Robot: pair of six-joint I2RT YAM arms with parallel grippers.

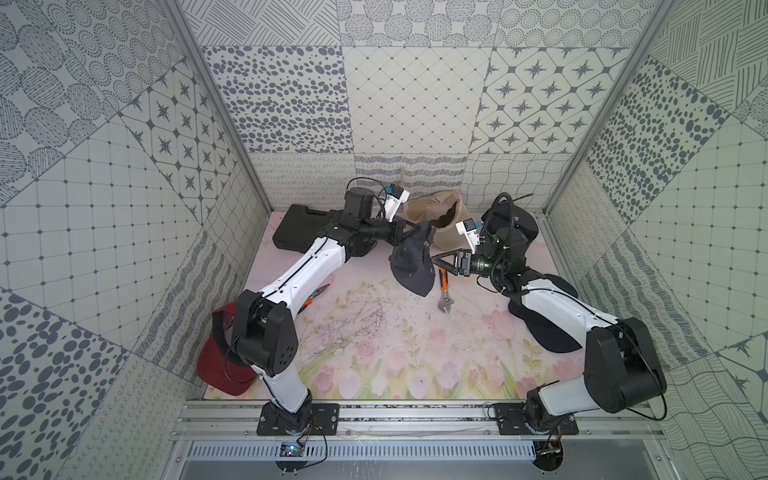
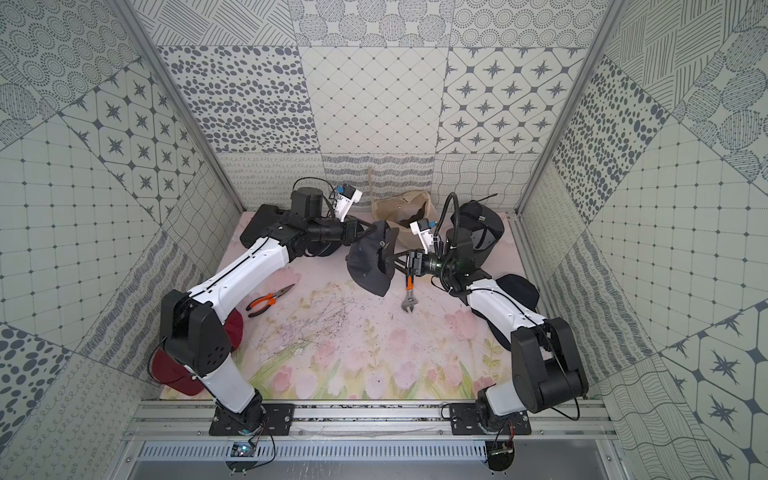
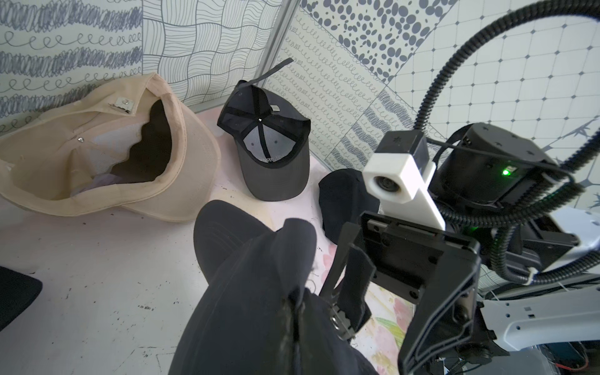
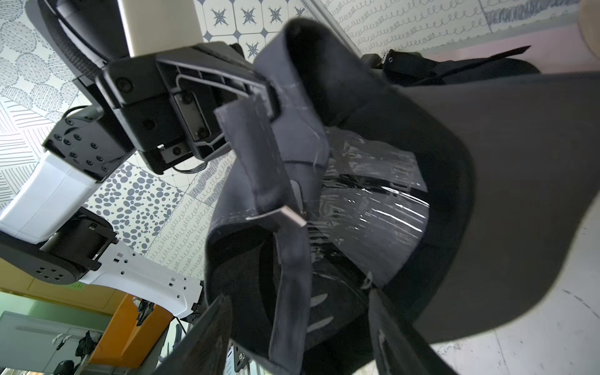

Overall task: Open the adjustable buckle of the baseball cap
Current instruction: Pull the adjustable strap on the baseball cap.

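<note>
Cap [image 1: 411, 268] clamped by left end effector [image 1: 415, 233] | right end effector [image 1: 436, 259] apart | buckle [image 3: 340, 321] partly hidden

Bright, even, diffuse light with faint soft shadows. Bends straight lines at frame edges; blurs the right tool [image 4: 298, 328] up close.

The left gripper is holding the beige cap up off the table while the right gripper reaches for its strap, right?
No, the left gripper holds up the navy cap, clear in both top views; the beige cap lies behind it. The right gripper does reach for its strap.
</note>
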